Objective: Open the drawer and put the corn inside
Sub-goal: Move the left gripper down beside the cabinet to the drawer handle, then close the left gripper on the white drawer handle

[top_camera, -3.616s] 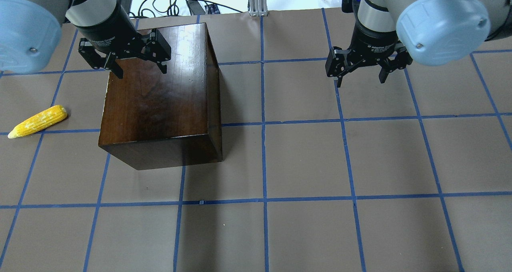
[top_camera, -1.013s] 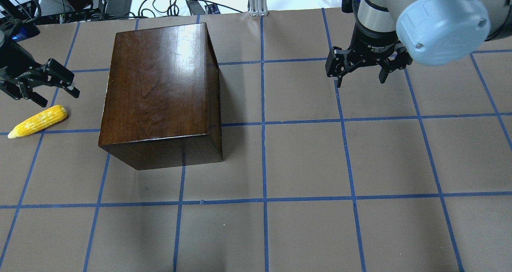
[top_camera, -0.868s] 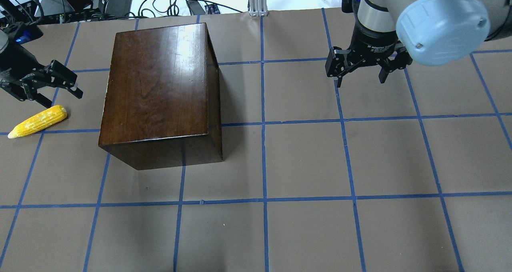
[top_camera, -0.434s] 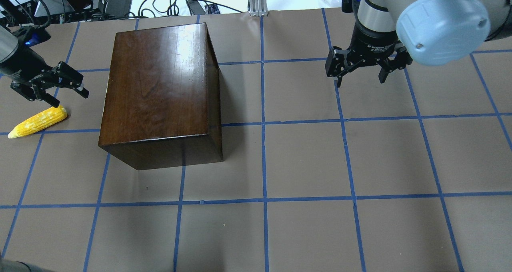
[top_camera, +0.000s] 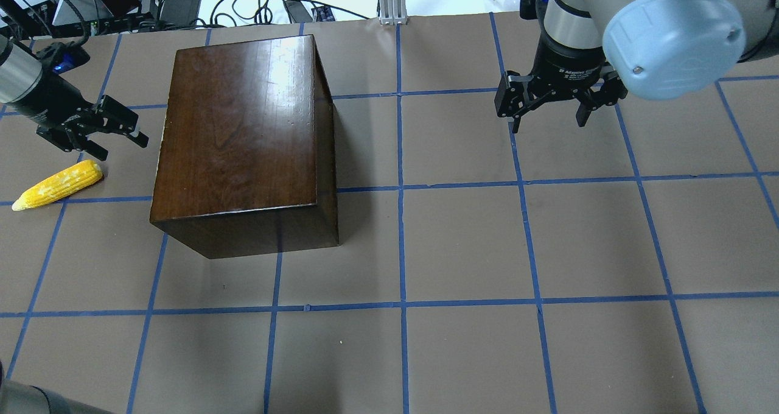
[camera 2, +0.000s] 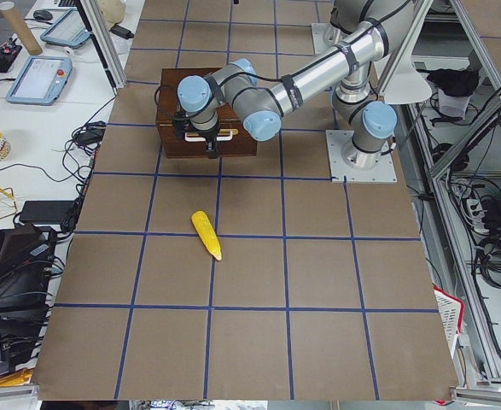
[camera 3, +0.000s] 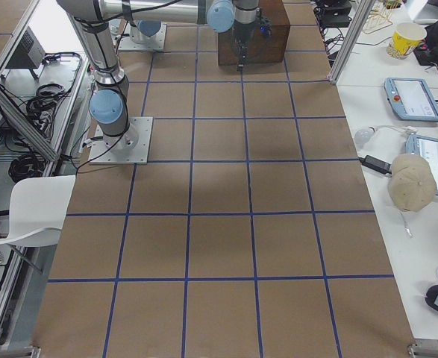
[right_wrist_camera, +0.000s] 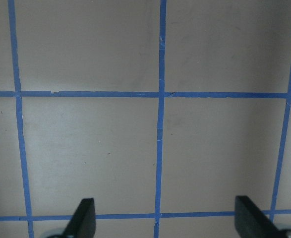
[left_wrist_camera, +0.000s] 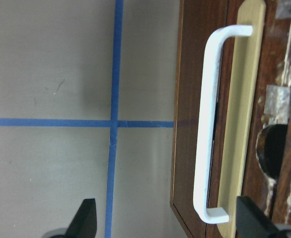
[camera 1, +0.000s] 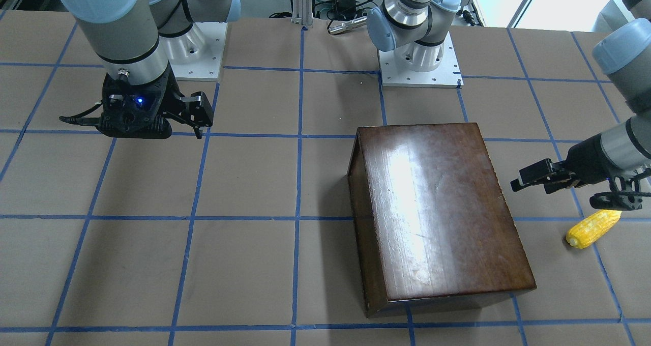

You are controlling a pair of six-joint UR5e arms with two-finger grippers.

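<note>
Jaws, left gripper [top_camera: 125,149]: spread wide, holding nothing, aimed mostly down beside the box's left face.
Jaws, right gripper [top_camera: 548,125]: spread, empty, pointing down over bare table [top_camera: 462,243], well apart from the box.
Corn vs jaws: corn [top_camera: 58,184] lies flat on the table just beside the left gripper, on the side away from the box, outside the gap between the fingers; the overhead view shows no contact.
Corn axis: long axis runs diagonally; blunt end toward the wooden box [top_camera: 243,140], tapered tip away from it, toward the robot's left and nearer the robot.
Drawer: drawer [left_wrist_camera: 187,99] shut in the box; its dark-brown front faces the left gripper and carries a white bar handle [left_wrist_camera: 207,124] on a brass-coloured plate.
Count: 1 corn, 1 box, 1 handle, 2 grippers.
</note>
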